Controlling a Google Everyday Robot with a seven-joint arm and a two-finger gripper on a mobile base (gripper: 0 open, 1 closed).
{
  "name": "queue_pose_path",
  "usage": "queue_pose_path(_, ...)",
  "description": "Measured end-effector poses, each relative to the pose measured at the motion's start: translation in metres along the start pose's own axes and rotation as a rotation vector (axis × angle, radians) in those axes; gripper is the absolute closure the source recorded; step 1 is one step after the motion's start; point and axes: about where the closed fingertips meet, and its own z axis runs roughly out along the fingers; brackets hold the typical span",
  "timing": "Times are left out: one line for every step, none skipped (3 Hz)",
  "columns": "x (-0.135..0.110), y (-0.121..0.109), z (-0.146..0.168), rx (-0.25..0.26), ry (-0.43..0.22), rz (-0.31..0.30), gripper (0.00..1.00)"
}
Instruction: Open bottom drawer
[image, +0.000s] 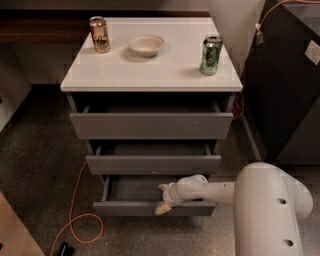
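The bottom drawer (130, 208) is the lowest of three grey flat-fronted drawers in the white-topped cabinet (150, 70). It stands pulled out, and its plain grey inside (135, 189) shows. My gripper (163, 199) is at the drawer's front edge, right of its middle, at the end of my white arm (215, 192) that reaches in from the lower right. One pale fingertip (161, 209) hangs down over the drawer front and another (163, 188) sits above the edge, inside the drawer. The two upper drawers also stand partly out.
On the cabinet top stand a copper can (99, 34), a pale bowl (145, 45) and a green can (211, 54). A dark cabinet (285, 85) stands to the right. An orange cable (75, 220) loops on the speckled floor at the lower left.
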Motion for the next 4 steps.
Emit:
queue_pose_path(-0.005, -0.009, 0.0, -0.017, -0.001, 0.027, 0.48)
queue_pose_path(0.004, -0.025, 0.007, -0.022, 0.014, 0.064, 0.72)
queue_pose_path(0.019, -0.039, 0.016, -0.023, 0.036, 0.098, 0.96)
queue_pose_path(0.034, -0.045, 0.03, -0.037, 0.062, 0.121, 1.0)
